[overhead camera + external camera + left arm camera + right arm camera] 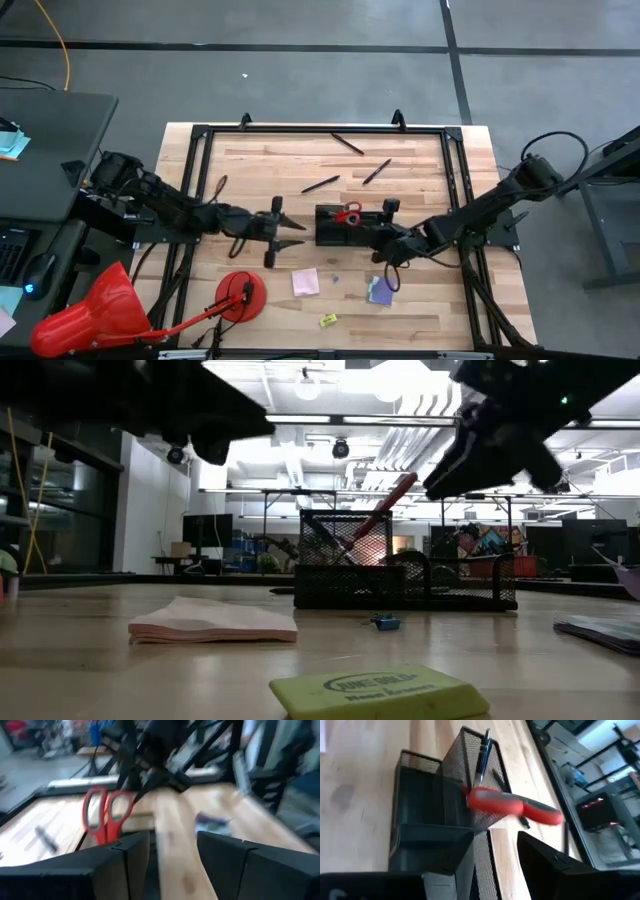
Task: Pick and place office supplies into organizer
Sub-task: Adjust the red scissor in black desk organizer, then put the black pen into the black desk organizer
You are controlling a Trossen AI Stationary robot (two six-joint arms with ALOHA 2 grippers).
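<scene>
From overhead we look straight down on the whole table (pixel 300 165), both arms reaching in from the sides. At table-top height we look level across the boards into the room, a yellow eraser (pixel 378 693) close to the lens and the organizer (pixel 405 575) farther back. The left wrist camera faces past its own fingers (pixel 125 857) toward the red-handled scissors (pixel 106 812). The right wrist camera sits very near the same mesh organizer (pixel 435 805). All four views share the organizer and scissors at the table's middle.
</scene>
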